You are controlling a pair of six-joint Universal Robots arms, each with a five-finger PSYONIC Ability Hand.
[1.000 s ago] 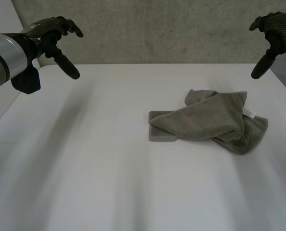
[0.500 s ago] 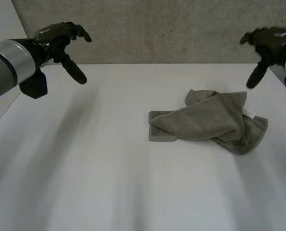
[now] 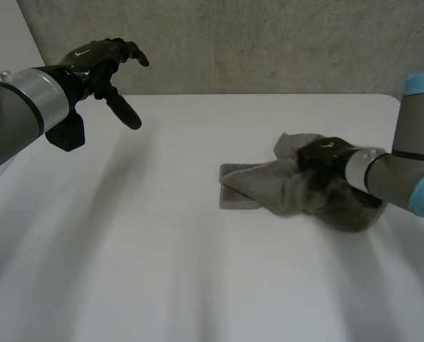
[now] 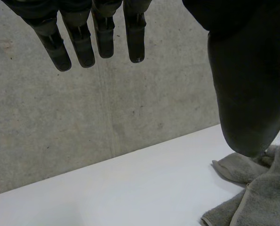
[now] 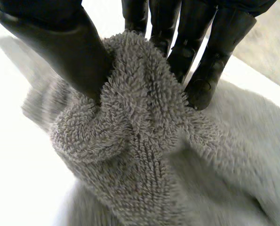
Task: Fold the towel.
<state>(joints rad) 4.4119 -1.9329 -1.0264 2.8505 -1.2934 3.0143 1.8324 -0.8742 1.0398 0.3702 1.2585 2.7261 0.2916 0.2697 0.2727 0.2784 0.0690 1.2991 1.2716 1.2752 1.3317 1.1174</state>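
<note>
Right hand (image 3: pixel 324 155) has dropped and pinches the towel (image 3: pixel 258 187) middle to unbunch it; left hand (image 3: pixel 97 60) hovers, fingers straight.

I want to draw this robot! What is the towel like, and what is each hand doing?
towel: crumpled in a heap on the table, not neatly folded.
right hand: shut on the towel, thumb and fingers pinching a bunch of it.
left hand: open, fingers straight, raised above the table, holding nothing.

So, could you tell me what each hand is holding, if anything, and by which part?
The right hand pinches a raised fold near the middle of the towel; the left hand holds nothing.
</note>
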